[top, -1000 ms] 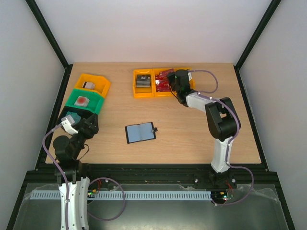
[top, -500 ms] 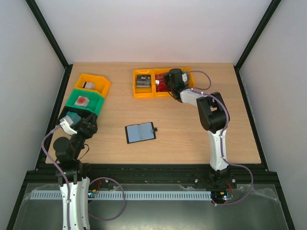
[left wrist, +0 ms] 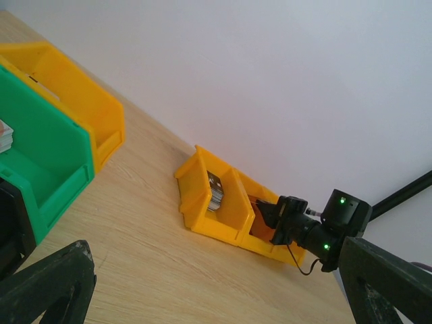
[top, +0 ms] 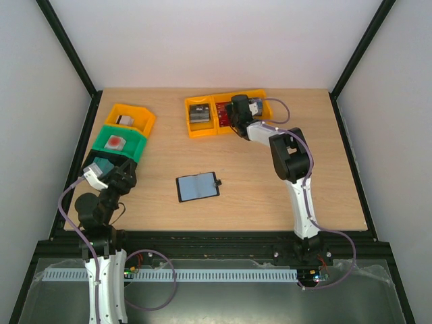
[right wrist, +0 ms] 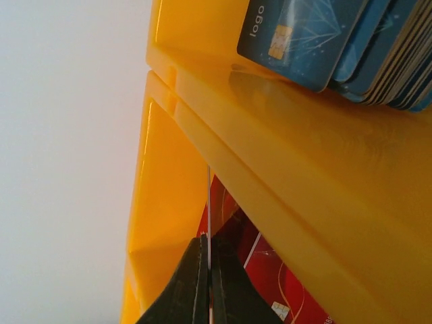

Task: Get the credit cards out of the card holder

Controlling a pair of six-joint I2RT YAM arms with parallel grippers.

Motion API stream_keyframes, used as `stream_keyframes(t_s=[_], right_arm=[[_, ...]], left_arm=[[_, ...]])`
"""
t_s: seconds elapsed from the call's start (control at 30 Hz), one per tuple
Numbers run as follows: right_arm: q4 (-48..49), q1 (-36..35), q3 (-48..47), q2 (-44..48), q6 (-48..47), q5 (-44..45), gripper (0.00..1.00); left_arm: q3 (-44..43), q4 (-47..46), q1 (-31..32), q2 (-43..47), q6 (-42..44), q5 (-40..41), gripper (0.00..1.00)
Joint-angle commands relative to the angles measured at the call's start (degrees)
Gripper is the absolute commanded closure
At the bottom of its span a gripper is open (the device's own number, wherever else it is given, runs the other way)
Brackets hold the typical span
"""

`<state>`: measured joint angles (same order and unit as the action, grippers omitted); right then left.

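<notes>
Top external view: card holder (top: 198, 186) lies open at desk (top: 263, 196) centre, grey-blue inside up, well apart from both arms. Right claw (right wrist: 208, 239) is pressed together on thin card (right wrist: 208, 196), seen edge-on, above red credit cards (right wrist: 273, 280) in orange bin (top: 202, 131). Left claw (left wrist: 212, 246) is wide apart w/ nothing in it, near green bin (top: 128, 150).

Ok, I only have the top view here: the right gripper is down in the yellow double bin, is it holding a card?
Observer: Yes, the right wrist view shows the right gripper shut on a thin card, seen edge-on.
Operator: What lies under it?
Observer: Red cards, in the same compartment of the yellow bin.
Operator: And next door?
Observer: A stack of blue cards; the top one reads "logo" and has a chip.
</notes>
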<state>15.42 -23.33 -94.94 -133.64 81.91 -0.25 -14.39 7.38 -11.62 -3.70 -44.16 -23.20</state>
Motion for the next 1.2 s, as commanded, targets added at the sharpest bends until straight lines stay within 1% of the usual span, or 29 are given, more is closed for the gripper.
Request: stream_keyframes(t_s=[0.0,0.03,0.1,0.2,0.23,0.3,0.57,0.73,0.83,0.93,1.0,1.1,1.17], right_arm=[[-2.22,-0.22,-3.55,-3.11,1.27,1.54,0.98],[-2.58,-0.22,-4.16,-3.26,1.13,1.86,0.95],[-4.01,-0.22,-5.43,-3.45,0.01,3.39,0.80],[-7.54,-0.22,-8.36,-3.64,-3.66,5.90,0.53],[-8.64,-0.22,-9.41,-3.56,-5.26,6.54,0.47],[-11.19,-0.22,-11.30,-3.28,-8.61,7.72,0.40],[-14.52,-0.31,-11.60,-0.13,-17.74,13.24,0.27],[-15.85,-0.31,-14.32,-2.05,-19.20,11.16,0.26],[-16.11,-0.39,-15.94,-1.52,-22.04,9.85,0.30],[-18.35,-0.74,-17.82,0.84,-30.26,11.67,0.31],[-19.71,-0.76,-17.23,3.53,-36.10,11.37,0.31],[-18.61,-0.71,-12.87,9.75,-45.63,6.93,0.30],[-17.73,-0.35,-8.91,14.63,-50.98,2.96,0.25]], left_arm=[[0.38,-1.49,-0.48,0.54,-0.40,-0.13,0.00],[0.39,-1.49,-0.43,0.54,-0.40,-0.19,0.00],[0.42,-1.49,-0.47,0.61,-0.40,-0.19,0.00],[0.45,-1.57,-0.47,0.63,-0.40,-0.35,0.00],[0.42,-1.59,-0.55,0.67,-0.40,-0.44,0.00],[0.42,-1.58,-0.50,0.71,-0.48,-0.57,0.00],[0.52,-1.77,-0.59,0.76,-0.53,-0.76,0.00],[0.52,-1.75,-0.60,0.72,-0.49,-0.72,0.00],[0.34,-1.57,-0.60,0.72,-0.32,-0.74,0.00],[0.37,-1.65,-0.60,0.62,-0.32,-0.82,0.00],[0.42,-1.78,-0.56,0.71,-0.31,-0.80,0.00],[0.42,-2.01,-0.58,0.63,-0.23,-0.81,0.00],[0.28,-2.02,-0.59,0.50,-0.16,-0.88,0.00]])
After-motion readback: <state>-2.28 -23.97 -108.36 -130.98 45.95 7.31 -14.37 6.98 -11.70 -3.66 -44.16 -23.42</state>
